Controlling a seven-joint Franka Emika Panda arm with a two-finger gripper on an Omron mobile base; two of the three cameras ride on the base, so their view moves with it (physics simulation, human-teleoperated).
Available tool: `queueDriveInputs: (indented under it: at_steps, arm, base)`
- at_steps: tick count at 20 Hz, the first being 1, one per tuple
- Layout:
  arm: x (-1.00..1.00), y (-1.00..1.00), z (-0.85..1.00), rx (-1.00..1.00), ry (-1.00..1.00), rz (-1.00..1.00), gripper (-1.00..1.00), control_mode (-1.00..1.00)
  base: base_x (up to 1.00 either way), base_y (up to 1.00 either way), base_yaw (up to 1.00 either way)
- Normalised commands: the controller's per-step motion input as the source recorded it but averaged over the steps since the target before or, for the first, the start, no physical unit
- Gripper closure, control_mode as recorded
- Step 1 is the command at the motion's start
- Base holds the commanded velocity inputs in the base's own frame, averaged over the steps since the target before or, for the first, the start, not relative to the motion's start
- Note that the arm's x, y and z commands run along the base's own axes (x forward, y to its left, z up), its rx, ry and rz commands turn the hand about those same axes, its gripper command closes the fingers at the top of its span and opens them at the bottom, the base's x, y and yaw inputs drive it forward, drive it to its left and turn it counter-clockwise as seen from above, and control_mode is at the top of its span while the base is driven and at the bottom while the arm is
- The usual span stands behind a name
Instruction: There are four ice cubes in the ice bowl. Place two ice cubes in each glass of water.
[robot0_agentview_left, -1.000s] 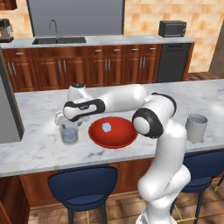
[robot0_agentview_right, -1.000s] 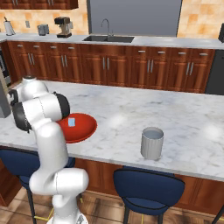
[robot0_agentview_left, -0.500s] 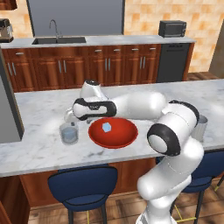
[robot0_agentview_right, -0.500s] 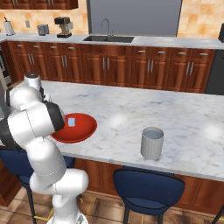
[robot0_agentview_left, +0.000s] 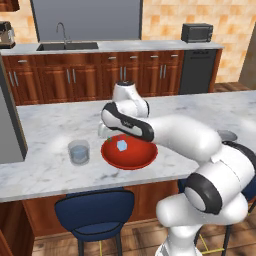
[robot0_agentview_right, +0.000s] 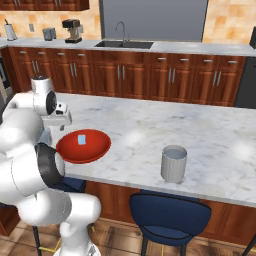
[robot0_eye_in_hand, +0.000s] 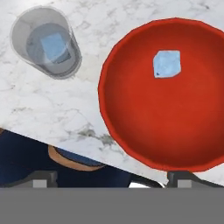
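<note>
The red ice bowl (robot0_agentview_left: 132, 157) (robot0_agentview_right: 94, 148) (robot0_eye_in_hand: 153, 118) stands near the counter's front edge and holds one pale-blue ice cube (robot0_agentview_left: 121, 145) (robot0_agentview_right: 81, 139) (robot0_eye_in_hand: 166, 64). To its left is the clear glass of water (robot0_agentview_left: 79, 151) (robot0_eye_in_hand: 26, 39), with an ice cube (robot0_eye_in_hand: 53, 46) resting in it. The ribbed grey glass (robot0_agentview_right: 174, 163) (robot0_agentview_left: 227, 135) stands far to the right, partly behind my arm in the left base view. My gripper (robot0_agentview_left: 103, 134) (robot0_agentview_right: 61, 121) (robot0_eye_in_hand: 111, 179) hovers above the bowl's left rim, between bowl and clear glass, open with nothing between its fingers.
The counter's front edge (robot0_eye_in_hand: 52, 144) runs just below the bowl and the clear glass. Blue bar stools (robot0_agentview_left: 95, 210) (robot0_agentview_right: 170, 215) stand under it. A sink (robot0_agentview_right: 122, 44), a coffee machine (robot0_agentview_right: 72, 31) and a microwave (robot0_agentview_left: 196, 32) line the back counter.
My hand has swung right, from above the clear glass to the bowl's left rim. The arm's elbow has swept rightward. Bowl and glasses stayed put.
</note>
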Motion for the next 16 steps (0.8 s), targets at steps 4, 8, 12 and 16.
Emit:
queueDriveInputs:
  at_steps: [4,8,12,16]
  arm:
    - [-0.02,-0.80,0.00,0.04,-0.13,0.07,-1.00,-1.00]
    - [0.18,-0.37,-0.06,0.05,-0.02,0.05,-1.00,-1.00]
    - [0.39,-0.01,-0.20,0.00,0.01,0.00,-1.00,-1.00]
    - [0.54,0.00,-0.44,0.00,0.01,0.01,-1.00,-1.00]
  base:
    - [0.00,0.00,0.00]
    - [0.00,0.00,0.00]
    - [0.00,0.00,0.00]
    - [0.00,0.00,0.00]
